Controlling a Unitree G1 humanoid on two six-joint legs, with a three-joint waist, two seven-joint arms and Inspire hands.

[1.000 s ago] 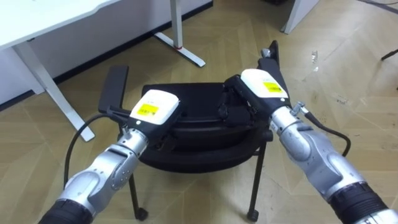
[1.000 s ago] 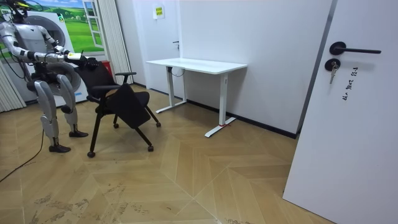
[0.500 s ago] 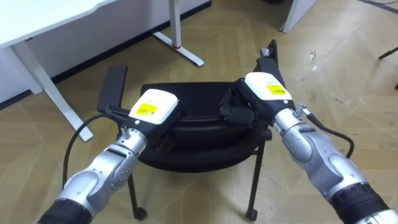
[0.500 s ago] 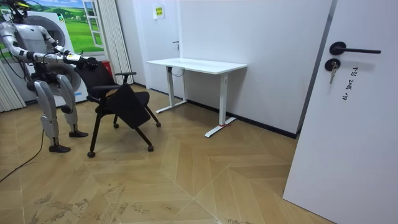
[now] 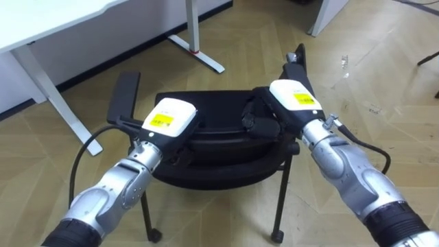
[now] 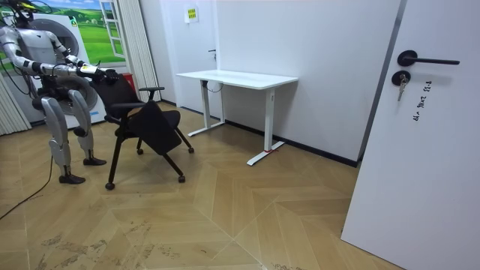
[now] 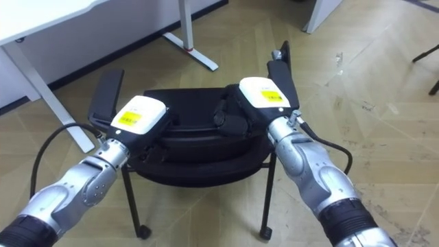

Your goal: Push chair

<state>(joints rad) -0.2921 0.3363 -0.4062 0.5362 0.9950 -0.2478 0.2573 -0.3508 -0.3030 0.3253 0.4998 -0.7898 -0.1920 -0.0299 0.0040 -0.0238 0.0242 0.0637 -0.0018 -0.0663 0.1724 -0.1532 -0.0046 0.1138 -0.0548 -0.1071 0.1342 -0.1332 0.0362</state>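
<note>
Both hands are set on the backrest of the black wheeled office chair (image 5: 219,113).
In the eye views, the top of the backrest is seen close in front of the robot. The left hand (image 5: 168,120) is laid on its left part and the right hand (image 5: 291,97) on its right. The right hand's dark fingers (image 5: 255,125) are curled over the backrest edge; the left hand's grip cannot be told. A white desk (image 5: 55,24) is seen far left. In the room view, the chair is placed on the wooden parquet floor (image 6: 225,217) at the room view's left, between the standing robot and the desk.
</note>
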